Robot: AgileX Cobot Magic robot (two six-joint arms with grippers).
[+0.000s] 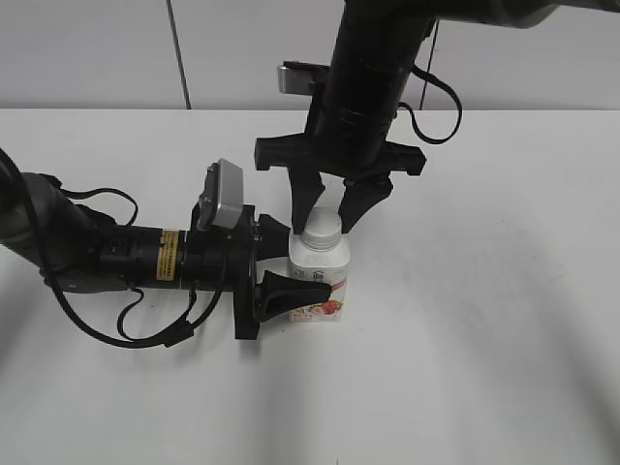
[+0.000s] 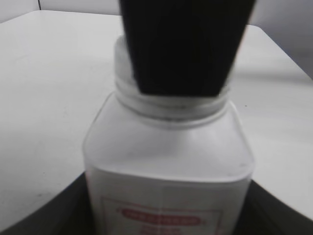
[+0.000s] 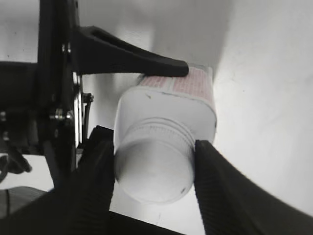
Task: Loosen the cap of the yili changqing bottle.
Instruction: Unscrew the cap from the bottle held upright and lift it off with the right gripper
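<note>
The yili changqing bottle (image 1: 318, 276) stands upright on the white table, its pink fruit label facing front. My left gripper (image 1: 289, 262) comes in from the left and is part open around the bottle's squarish body (image 2: 168, 161), one finger on each side. The white ribbed cap (image 1: 322, 225) sits on the neck. My right gripper (image 1: 332, 215) hangs down from above and is shut on the cap (image 3: 154, 169), with a finger pressed against each side. In the left wrist view a right finger (image 2: 181, 44) hides most of the cap. In the right wrist view the bottle's body (image 3: 166, 105) shows below the cap.
The white table (image 1: 484, 339) spreads out around the bottle. A pale wall (image 1: 97, 48) runs along the back. The left arm and its cables (image 1: 97, 257) lie low across the table's left side.
</note>
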